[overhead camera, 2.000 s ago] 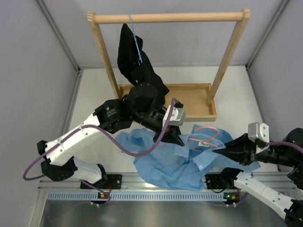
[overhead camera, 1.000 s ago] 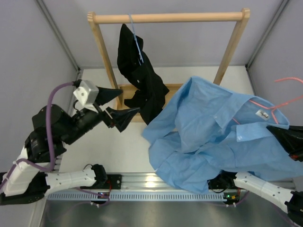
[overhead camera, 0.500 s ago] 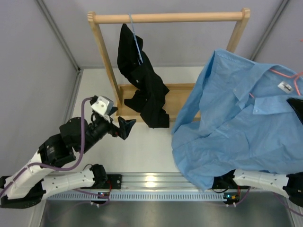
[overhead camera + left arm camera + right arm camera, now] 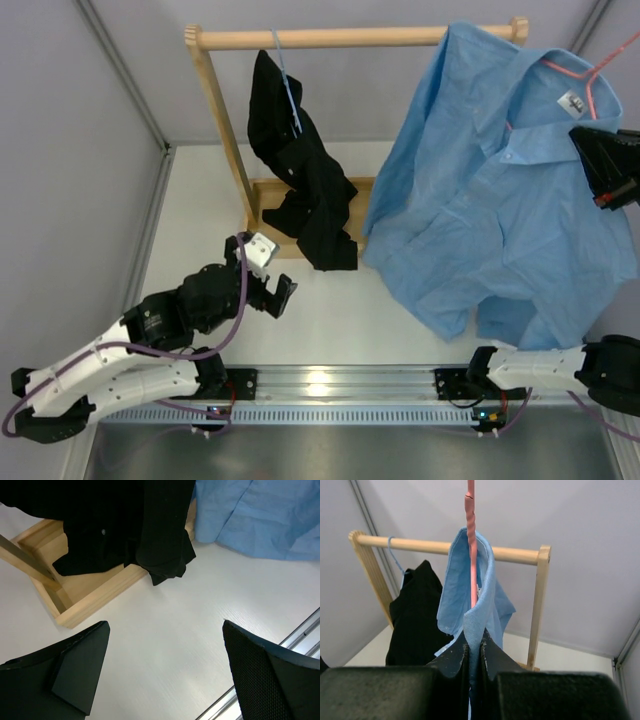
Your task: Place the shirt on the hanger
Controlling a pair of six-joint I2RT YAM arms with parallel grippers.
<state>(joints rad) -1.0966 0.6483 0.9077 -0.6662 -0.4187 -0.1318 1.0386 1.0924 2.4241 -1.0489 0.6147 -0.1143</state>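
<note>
Right pincer [image 4: 474,651] is squeezed tight on the light blue shirt [image 4: 490,190] and its pink hanger [image 4: 470,530], high in the upper right of the top view. That hanger stands straight up from it, close to the wooden rail [image 4: 350,38]. Left pincer [image 4: 278,292] hangs wide apart, lower left.

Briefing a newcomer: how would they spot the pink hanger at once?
Find the wooden rack at the back. Near its right end the right end effector holds up a light blue shirt; the pink hanger is the thin wire in its collar. The other hanger, carrying the black shirt, is pale blue.
</note>
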